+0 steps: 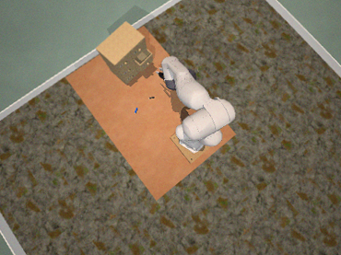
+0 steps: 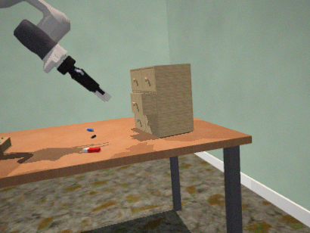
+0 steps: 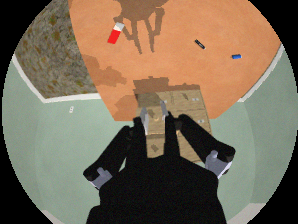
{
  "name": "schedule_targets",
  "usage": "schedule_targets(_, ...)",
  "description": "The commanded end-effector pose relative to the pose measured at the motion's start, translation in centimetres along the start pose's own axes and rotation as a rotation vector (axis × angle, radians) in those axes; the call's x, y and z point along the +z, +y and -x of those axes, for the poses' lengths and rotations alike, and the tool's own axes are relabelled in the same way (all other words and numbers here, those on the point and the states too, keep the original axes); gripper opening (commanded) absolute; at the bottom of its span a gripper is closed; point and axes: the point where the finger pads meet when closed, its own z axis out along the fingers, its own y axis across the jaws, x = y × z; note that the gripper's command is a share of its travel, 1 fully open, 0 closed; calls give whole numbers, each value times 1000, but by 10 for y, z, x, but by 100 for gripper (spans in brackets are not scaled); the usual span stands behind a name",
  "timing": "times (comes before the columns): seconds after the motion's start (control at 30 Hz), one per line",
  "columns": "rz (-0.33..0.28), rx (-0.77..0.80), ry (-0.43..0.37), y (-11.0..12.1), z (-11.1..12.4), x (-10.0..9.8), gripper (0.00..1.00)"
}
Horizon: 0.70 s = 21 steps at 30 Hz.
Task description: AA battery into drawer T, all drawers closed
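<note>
The small wooden chest stands at the far end of the table, also in the overhead view. One middle-row drawer stands pulled out a little; I cannot read the drawer marks. A red and white cylinder that looks like the AA battery lies on the table, near the front edge; the wrist view shows it too. My gripper hangs in the air, left of the chest's front and apart from it. Its fingers are apart and hold nothing. In the wrist view the gripper points at the chest.
A small blue piece and a small black piece lie on the table left of the chest. They show in the overhead view as blue and black. The robot base sits at the table's other end.
</note>
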Motion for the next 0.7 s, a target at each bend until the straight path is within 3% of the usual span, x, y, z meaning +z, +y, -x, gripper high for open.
schedule_targets(0.0, 27, 120, 113, -3, -3, -11, 20)
schedule_targets(0.23, 35, 114, 265, -4, -3, -36, 20)
schedule_targets(0.33, 24, 70, 298, -4, -4, -51, 20)
schedule_targets(0.4, 23, 67, 294, -4, -4, -51, 20)
schedule_targets(0.67, -18, -53, 397, -5, -5, -97, 20)
